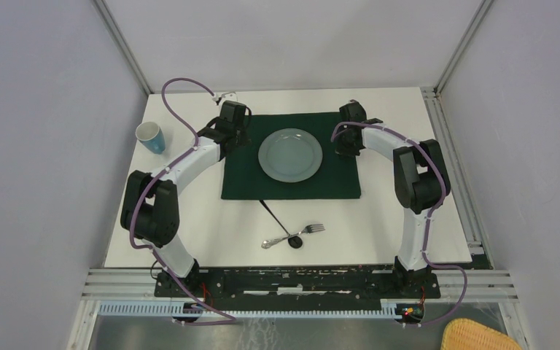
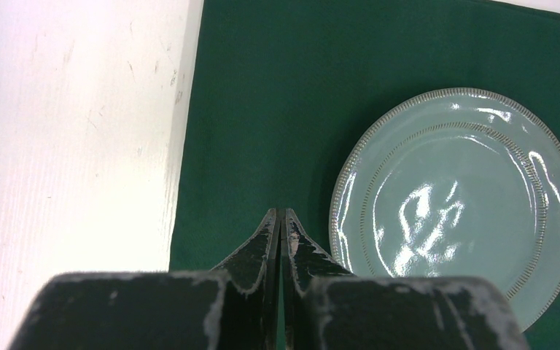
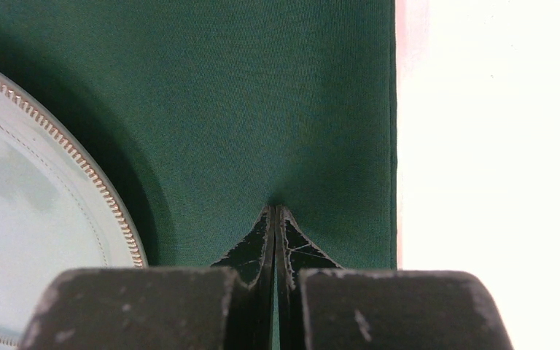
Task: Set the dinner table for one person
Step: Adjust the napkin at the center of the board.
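Note:
The white dinner table (image 1: 189,219) carries a dark green cloth (image 1: 292,188) with a pale green plate (image 1: 290,154) on its middle. My left gripper (image 1: 235,125) is over the cloth's far left part, left of the plate. In the left wrist view it (image 2: 280,211) is shut, tips down at the cloth (image 2: 277,109), with the plate (image 2: 456,197) to its right. My right gripper (image 1: 350,131) is over the cloth's far right part. In the right wrist view it (image 3: 274,208) is shut, tips at the cloth (image 3: 262,95), the plate (image 3: 29,219) to its left. Whether either pinches cloth is unclear.
A light blue cup (image 1: 150,136) stands at the table's left edge. A silver fork (image 1: 313,228) and a thin black utensil (image 1: 273,214) lie near the front, below the cloth. A wicker basket (image 1: 481,337) sits off the table, bottom right.

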{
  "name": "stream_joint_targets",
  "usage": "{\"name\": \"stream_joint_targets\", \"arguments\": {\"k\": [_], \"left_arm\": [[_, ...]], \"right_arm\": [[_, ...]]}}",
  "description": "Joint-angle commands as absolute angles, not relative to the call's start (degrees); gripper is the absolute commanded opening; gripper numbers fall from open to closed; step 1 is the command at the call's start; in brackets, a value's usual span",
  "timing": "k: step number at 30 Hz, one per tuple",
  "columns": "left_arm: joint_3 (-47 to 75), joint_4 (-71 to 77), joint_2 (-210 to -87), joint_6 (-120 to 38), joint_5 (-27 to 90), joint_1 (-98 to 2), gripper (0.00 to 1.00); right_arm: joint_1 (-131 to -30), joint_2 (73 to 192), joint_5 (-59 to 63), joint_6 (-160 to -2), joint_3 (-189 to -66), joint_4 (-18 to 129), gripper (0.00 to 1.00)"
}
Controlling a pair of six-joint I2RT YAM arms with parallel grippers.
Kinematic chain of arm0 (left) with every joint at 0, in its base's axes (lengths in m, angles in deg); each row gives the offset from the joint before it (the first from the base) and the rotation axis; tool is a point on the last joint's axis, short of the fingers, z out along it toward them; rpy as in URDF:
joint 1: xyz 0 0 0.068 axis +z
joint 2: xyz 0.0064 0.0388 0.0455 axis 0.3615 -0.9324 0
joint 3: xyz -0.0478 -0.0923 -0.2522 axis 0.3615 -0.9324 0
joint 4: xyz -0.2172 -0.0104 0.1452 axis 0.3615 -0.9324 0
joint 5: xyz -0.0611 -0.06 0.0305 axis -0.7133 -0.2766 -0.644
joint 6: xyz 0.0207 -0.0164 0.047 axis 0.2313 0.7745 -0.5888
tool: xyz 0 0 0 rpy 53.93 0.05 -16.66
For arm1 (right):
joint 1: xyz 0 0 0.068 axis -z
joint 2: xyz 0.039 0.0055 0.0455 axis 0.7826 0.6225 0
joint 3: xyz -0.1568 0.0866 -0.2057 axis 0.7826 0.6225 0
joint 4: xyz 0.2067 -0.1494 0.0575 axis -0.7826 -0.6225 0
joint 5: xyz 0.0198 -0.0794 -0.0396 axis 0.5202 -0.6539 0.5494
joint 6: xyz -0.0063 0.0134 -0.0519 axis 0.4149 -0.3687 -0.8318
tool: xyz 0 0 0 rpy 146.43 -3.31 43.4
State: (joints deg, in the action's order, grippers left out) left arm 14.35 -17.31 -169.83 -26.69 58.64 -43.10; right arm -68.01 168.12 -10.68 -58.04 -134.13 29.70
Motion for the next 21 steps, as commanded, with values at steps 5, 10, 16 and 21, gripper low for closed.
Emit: {"name": "stream_joint_targets", "arguments": {"k": [5,10,16,21], "left_arm": [[16.8,-15.7,-168.1,-26.2,58.7,-42.8,0.11],[17.2,-15.5,-168.1,-26.2,58.6,-42.9,0.15],[17.4,-14.8,-166.6,-26.5,59.4,-42.9,0.22],[18.3,-15.2,-166.4,-26.7,60.3,-42.9,0.26]], "right_arm": [[-68.8,164.0,-12.4,-60.2,-131.5,29.6,0.21],[-68.9,161.3,-13.1,-62.1,-133.3,30.9,0.32],[-68.9,157.9,-12.8,-63.4,-136.9,31.6,0.37],[-68.9,157.3,-12.1,-63.3,-140.9,29.8,0.38]]}}
